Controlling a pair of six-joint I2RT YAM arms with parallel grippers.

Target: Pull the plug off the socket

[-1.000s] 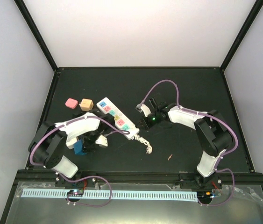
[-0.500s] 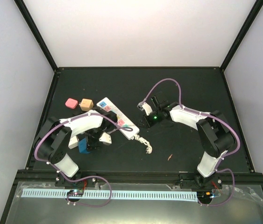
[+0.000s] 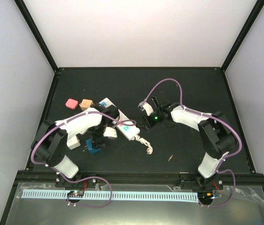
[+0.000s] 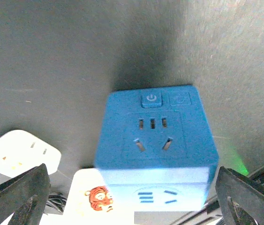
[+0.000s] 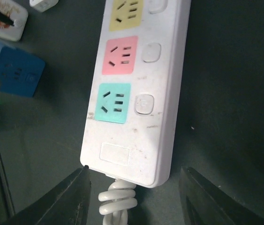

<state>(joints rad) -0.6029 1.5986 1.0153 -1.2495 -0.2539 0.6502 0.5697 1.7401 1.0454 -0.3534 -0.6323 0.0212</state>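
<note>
The white power strip point(image 3: 128, 127) lies diagonally on the dark table, its middle hidden under my left arm. In the right wrist view the strip point(image 5: 139, 140) shows yellow, pink and green outlet faces with nothing plugged in. My right gripper point(image 5: 134, 171) is open and its fingers straddle the cord end; it also shows in the top view point(image 3: 142, 124). A blue cube adapter point(image 4: 154, 133) lies on the table apart from the strip point(image 3: 93, 146). My left gripper point(image 4: 132, 169) is wide open above it, holding nothing, and shows in the top view point(image 3: 101, 135).
A white adapter with a tiger sticker point(image 4: 92, 199) lies beside the blue cube, and a white cube adapter point(image 4: 21, 157) lies left of it point(image 3: 73, 142). A pink cube point(image 3: 71, 102) and a tan cube point(image 3: 86, 103) lie at the back left. The coiled white cord point(image 3: 146, 143) trails from the strip.
My left gripper has moved up and right toward the strip, still over the blue cube. The right gripper has barely moved.
</note>
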